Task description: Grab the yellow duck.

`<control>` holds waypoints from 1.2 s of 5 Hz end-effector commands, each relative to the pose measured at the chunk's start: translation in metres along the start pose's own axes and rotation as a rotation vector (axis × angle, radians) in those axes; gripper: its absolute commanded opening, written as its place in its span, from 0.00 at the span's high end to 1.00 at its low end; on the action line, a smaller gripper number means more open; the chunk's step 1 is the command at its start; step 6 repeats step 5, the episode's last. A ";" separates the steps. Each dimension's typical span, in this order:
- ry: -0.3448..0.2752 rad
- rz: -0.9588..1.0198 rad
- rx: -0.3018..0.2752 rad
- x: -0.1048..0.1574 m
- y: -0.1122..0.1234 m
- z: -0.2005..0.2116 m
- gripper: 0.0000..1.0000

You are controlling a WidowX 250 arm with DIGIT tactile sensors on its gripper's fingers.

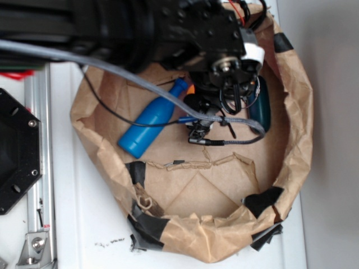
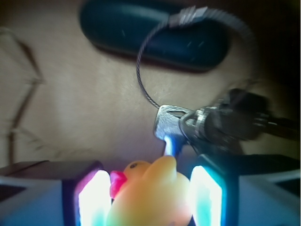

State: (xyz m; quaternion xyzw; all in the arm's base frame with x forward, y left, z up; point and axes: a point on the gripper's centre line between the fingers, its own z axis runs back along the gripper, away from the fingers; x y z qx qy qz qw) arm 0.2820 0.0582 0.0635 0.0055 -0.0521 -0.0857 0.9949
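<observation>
In the wrist view the yellow duck point(image 2: 150, 195) sits between my gripper's point(image 2: 149, 200) two glowing pads. Its red beak points left at the left pad point(image 2: 94, 200) and its body presses the right pad point(image 2: 204, 197). The jaws stand closed against both of its sides. In the exterior view my gripper point(image 1: 193, 96) hangs inside the brown paper bag, beside the neck of the blue bottle point(image 1: 151, 120). Only a small orange patch of the duck point(image 1: 191, 88) shows under the arm there.
A bunch of keys point(image 2: 207, 125) on a wire loop lies just right of the duck; it also shows in the exterior view point(image 1: 201, 133). A dark teal case point(image 2: 155, 35) lies beyond. The crumpled bag wall point(image 1: 297, 145) rings everything. A grey cable point(image 1: 112, 70) crosses over the bottle.
</observation>
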 end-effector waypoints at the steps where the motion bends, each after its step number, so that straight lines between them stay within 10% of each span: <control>1: -0.022 0.022 0.073 0.019 -0.038 0.105 1.00; 6: -0.071 0.363 -0.092 0.009 -0.057 0.108 1.00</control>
